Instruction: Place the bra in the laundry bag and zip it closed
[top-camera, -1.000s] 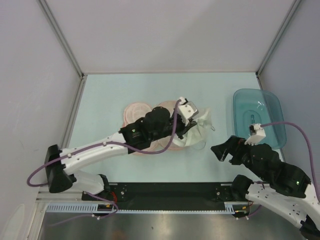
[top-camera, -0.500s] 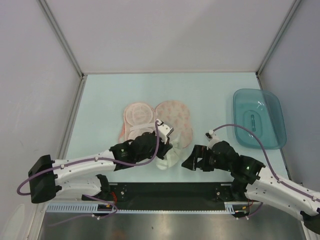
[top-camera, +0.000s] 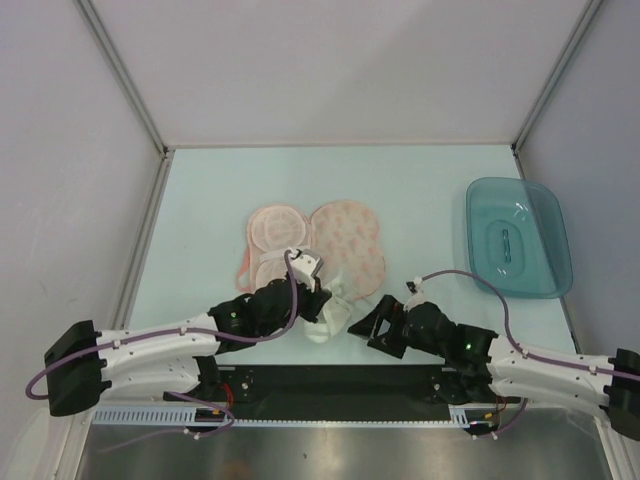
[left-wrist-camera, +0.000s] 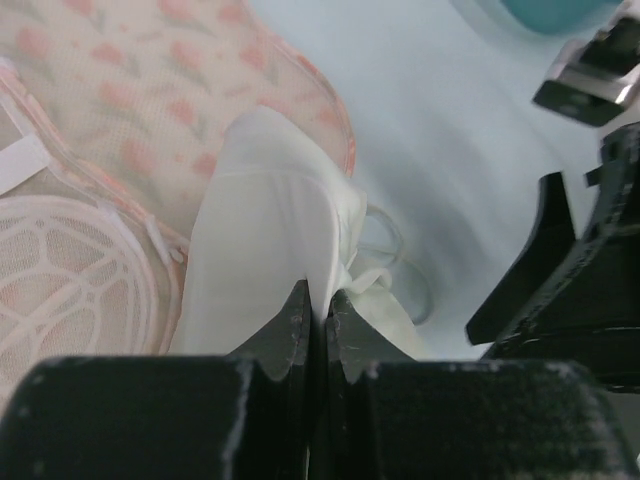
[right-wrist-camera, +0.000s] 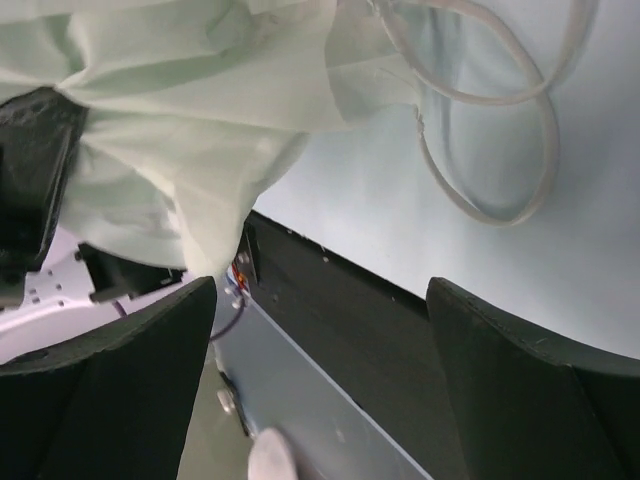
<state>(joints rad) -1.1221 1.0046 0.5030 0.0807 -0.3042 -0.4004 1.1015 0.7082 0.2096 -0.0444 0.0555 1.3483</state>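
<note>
The small, soft white fabric bra (top-camera: 332, 320) is bunched at the lower middle of the top view, just below the lower right edge of the peach-pink, double-lobed laundry bag (top-camera: 350, 240). The left gripper (left-wrist-camera: 318, 310) has its jaws pinched tight on a fold of the cloth. In the left wrist view the garment's long axis runs from those jaws up the frame, and its far end overlaps the bag's printed lobe. The thin white straps (right-wrist-camera: 500, 130) trail loose in loops on the side towards the right gripper (top-camera: 374, 326).

That gripper sits just right of the bra with its jaws spread wide and nothing between them, and the cloth fills the upper left of its wrist view. The left arm is the nearer one, since it already grips the garment. The bag lies up and to the left of the jaws, so the coming carry probably goes that way. The mesh-lined lobe lies at the left of the printed one.

Everything rests on a smooth pale blue-green tabletop (top-camera: 420, 190) enclosed by plain white walls (top-camera: 330, 70). A translucent teal plastic tray (top-camera: 545, 280) lies well apart at the right.
</note>
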